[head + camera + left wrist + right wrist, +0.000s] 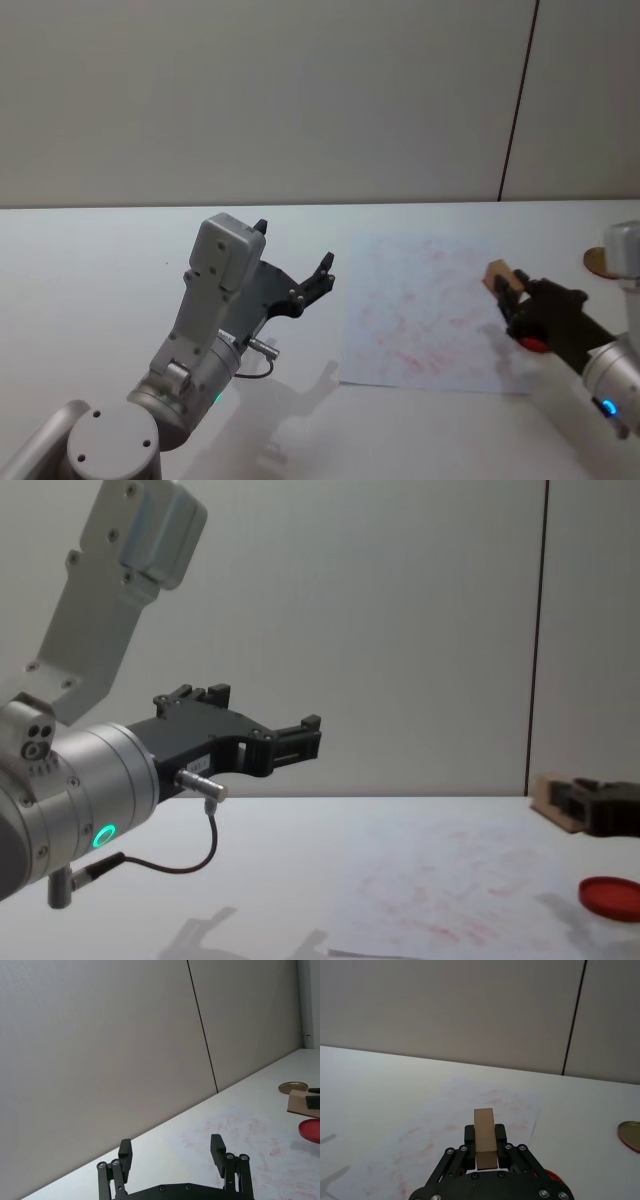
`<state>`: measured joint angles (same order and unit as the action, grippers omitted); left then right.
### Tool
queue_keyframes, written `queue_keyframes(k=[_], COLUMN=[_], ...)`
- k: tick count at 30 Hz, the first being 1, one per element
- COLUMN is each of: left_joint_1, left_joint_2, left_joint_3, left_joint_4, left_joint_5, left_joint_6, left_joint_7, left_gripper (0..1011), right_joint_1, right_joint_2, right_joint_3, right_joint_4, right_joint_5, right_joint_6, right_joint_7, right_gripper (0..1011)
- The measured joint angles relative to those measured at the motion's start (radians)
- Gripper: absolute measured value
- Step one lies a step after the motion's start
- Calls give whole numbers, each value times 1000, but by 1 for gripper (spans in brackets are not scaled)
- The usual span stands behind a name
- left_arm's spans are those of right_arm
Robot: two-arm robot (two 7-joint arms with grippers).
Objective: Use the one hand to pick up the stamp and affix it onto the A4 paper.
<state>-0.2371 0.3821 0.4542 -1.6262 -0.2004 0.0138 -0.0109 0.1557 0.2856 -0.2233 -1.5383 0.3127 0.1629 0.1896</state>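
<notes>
My right gripper (508, 292) is shut on the stamp (496, 272), a small tan wooden block that sticks out past its fingertips (470, 1133). In the chest view the stamp (552, 801) hangs above the table, over the right edge of the A4 paper (425, 310). The paper is a white sheet with faint red marks. My left gripper (295, 247) is open and held up in the air, left of the paper (450, 885), with nothing between its fingers (216, 1146).
A flat red ink pad (611, 897) lies on the table just under my right gripper, by the paper's right edge. A round brownish lid (598, 260) sits farther back on the right. The white table spreads out to the left.
</notes>
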Motion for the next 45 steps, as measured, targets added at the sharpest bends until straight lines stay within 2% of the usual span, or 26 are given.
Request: queue_keyframes(k=[4,18,31,45], left_joint_1=[0,0,0,0], left_joint_2=[0,0,0,0], left_joint_3=[0,0,0,0], left_joint_4=[0,0,0,0], left_joint_5=[0,0,0,0], left_joint_6=[0,0,0,0], left_joint_7=[0,0,0,0], left_gripper=[993,993,993,993], right_joint_1=[8,38,51,49], right_joint_2=[15,31,32,33], right_joint_3=[18,44,47,46], right_joint_4=[20,102,156,175], right_joint_5=[-2,-13,-19,-21], right_joint_6=[-4,-5,15,30], right_joint_7=[-9,-16,5,24], right_gripper=[220,219,219,220])
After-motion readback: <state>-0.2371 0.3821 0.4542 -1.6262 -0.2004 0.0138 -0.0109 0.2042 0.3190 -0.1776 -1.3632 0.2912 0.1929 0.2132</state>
